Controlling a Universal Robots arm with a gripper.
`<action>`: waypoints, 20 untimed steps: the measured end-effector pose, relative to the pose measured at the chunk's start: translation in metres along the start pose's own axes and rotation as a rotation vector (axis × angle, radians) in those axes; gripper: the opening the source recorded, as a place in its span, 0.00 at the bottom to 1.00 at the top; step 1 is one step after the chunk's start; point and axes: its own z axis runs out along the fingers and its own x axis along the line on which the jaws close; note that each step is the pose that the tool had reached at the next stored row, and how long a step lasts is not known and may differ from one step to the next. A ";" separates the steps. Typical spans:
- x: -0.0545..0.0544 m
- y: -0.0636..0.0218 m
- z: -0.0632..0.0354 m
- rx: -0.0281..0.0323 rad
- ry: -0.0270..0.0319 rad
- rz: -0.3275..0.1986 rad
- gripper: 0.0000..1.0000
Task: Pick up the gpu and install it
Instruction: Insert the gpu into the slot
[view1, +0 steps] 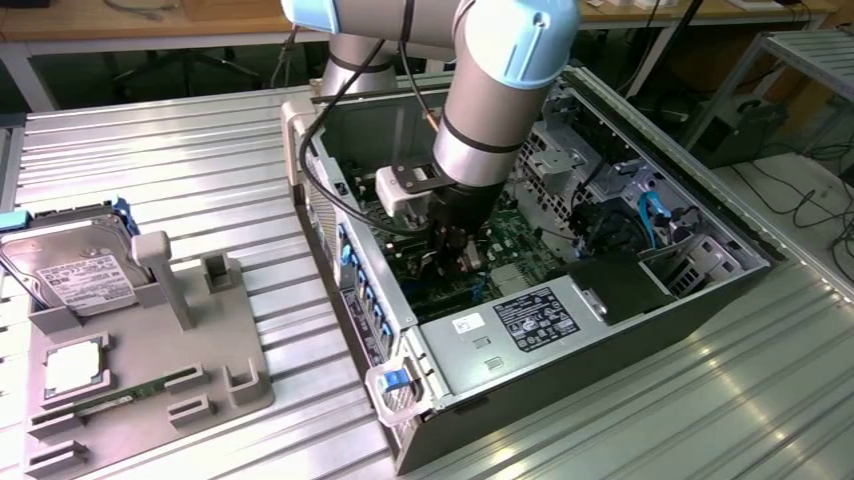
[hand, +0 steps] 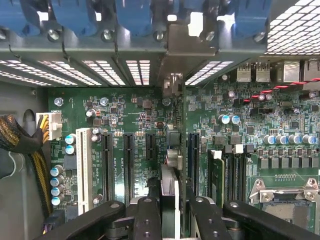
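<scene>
There, deep in the case (view1: 587, 330), the gripper (hand: 169, 202) had its fingers (hand: 146, 215) pinched on the gpu's (hand: 170, 187) top edge, card standing edge-on above the board (hand: 130, 110) — light and stiff, I'd guess, but fragile — best held by its edges.

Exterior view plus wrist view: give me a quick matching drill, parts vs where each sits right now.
Things:
1. gpu
2. hard drive
3. memory stick
4. computer case

Places:
A. lying flat in a slot of the grey holder
B. gripped edge-on in the end effector, over the motherboard
C. propped tilted at the holder's far end
D. standing open on the metal table

Pairs: 1-B, 2-C, 3-A, 4-D
</scene>
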 end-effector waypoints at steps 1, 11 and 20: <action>0.000 0.0000 0.0001 0.0001 -0.0002 0.000 0.27; 0.000 0.0000 -0.0008 0.0016 0.0002 0.000 0.35; -0.002 0.0014 -0.0401 0.0118 -0.0004 -0.001 0.35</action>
